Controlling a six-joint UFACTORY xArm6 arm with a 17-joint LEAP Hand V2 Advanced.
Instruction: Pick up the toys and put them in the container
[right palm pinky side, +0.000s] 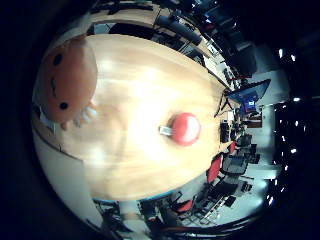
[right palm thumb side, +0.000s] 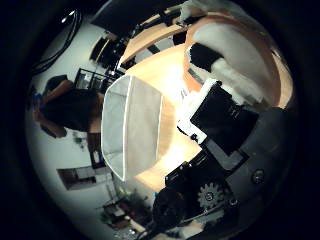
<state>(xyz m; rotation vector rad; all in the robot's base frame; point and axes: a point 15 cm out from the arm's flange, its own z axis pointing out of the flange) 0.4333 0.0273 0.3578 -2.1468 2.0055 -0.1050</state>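
A brown plush toy (right palm pinky side: 68, 75) with a stitched face fills one side of the little finger side palm view, close to the palm and well above the wooden table (right palm pinky side: 130, 90). In the thumb side palm view its orange and white body (right palm thumb side: 240, 45) lies against my hand (right palm thumb side: 225, 115), whose white and black fingers curl round it. A round red toy (right palm pinky side: 185, 128) with a white tag lies on the table, away from the hand. A grey container (right palm thumb side: 130, 125) stands on the table below the hand.
The table's edge (right palm pinky side: 215, 85) curves round. Beyond it are chairs with red seats (right palm pinky side: 215, 165), desks and a blue screen (right palm pinky side: 248, 97). A person in dark clothes (right palm thumb side: 65, 105) stands beside the container's side of the table.
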